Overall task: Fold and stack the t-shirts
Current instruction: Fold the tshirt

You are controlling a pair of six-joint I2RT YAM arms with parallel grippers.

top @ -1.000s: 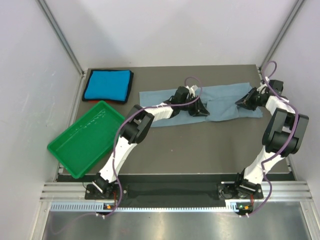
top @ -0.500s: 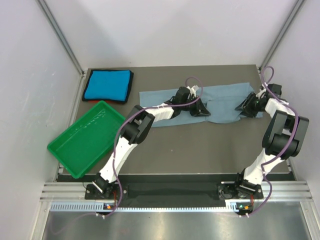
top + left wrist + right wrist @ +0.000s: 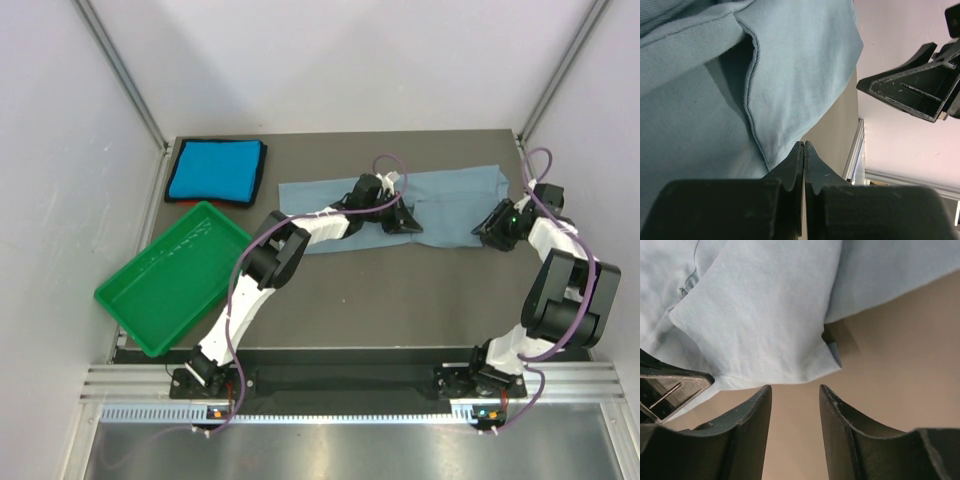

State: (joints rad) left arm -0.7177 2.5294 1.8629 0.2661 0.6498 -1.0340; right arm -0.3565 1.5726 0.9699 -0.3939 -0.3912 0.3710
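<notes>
The grey-blue t-shirt (image 3: 450,205) lies as a long folded strip across the back of the table. It also shows in the left wrist view (image 3: 805,60) and the right wrist view (image 3: 765,315). The turquoise t-shirt (image 3: 215,170), with dark edging, lies folded at the back left. My left gripper (image 3: 408,225) is low on the strip's middle near edge. Its jaws (image 3: 804,146) are shut, with no cloth showing between them. My right gripper (image 3: 492,228) is at the strip's right near corner. It is open (image 3: 793,390) over bare table, with the shirt's edge just beyond its tips.
A green plastic tray (image 3: 130,295) sits tilted at the table's left near side. White walls and metal posts close in the table on the left, right and back. The right gripper's body (image 3: 910,90) shows in the left wrist view.
My right gripper has moved back toward the near side, off the shirt's right end, and is down by the near corner. The left arm has not moved.
</notes>
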